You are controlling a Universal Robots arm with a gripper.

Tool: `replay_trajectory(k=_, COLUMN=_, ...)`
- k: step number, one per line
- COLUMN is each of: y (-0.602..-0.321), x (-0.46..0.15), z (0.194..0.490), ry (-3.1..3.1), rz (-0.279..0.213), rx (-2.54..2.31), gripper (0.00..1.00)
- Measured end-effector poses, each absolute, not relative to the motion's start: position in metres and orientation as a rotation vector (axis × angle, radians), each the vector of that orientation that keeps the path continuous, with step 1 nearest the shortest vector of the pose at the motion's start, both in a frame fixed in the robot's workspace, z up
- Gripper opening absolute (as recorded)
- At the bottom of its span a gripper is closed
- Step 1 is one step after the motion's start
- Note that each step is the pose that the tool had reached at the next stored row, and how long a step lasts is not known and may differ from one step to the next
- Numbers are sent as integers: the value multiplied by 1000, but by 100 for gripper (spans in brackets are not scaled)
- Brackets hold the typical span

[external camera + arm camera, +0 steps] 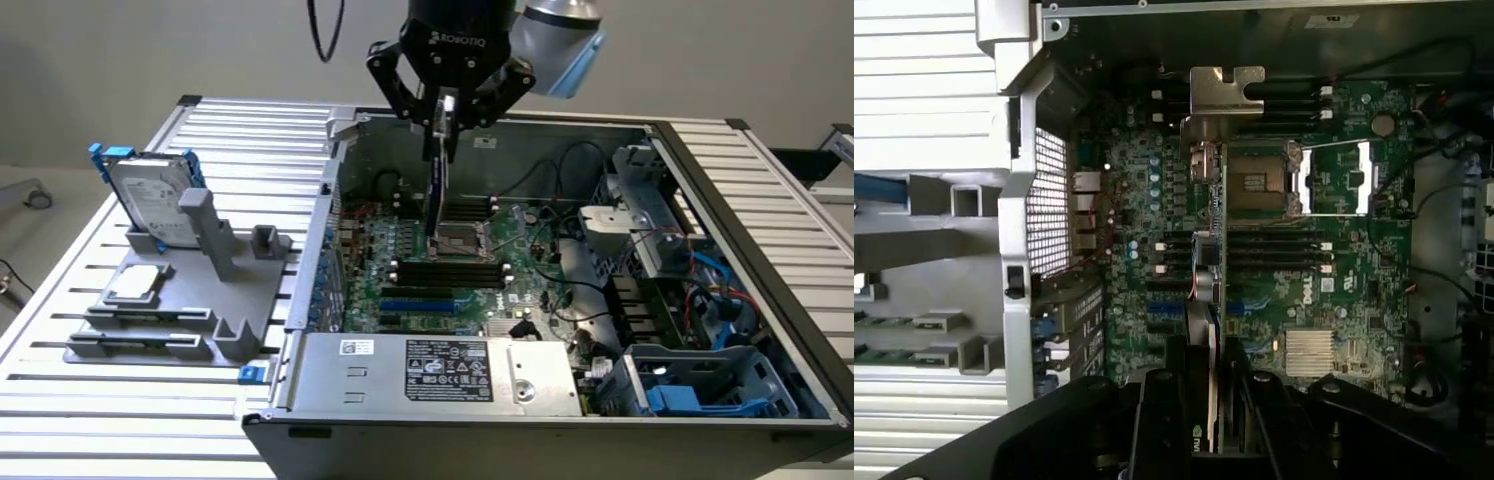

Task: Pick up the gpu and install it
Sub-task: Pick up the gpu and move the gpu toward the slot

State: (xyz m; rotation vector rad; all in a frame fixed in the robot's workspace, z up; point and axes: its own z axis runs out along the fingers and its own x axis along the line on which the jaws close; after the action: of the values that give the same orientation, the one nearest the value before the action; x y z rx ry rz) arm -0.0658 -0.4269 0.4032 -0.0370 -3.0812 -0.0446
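I am gripping the gpu (441, 175) between the two fingers of my gripper (447, 125), so the picking up is already done. The card is hanging on its edge, almost upright, inside the open computer case (324, 250) and above the motherboard (534, 240). Its lower end is near the processor socket (461, 238), and as far as I can judge it is not touching the board.

In the wrist view the gpu (1206, 290) is running away from my gripper (1204, 400) as a thin line, with its silver bracket (1227, 92) at the far end. The installing is not yet done: the card is not sitting in any slot, and the blue expansion slots (416, 300) are lying free, closer to the power supply (441, 370). Outside the case, the hard drive (150, 195) is standing in its grey holder (180, 300), untouched.
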Motion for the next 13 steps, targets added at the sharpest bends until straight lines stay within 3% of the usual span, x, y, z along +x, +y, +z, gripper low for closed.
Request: replay_trajectory(k=13, y=-421, x=-14, z=380, ry=-3081, rz=-40, rx=-35, gripper=27)
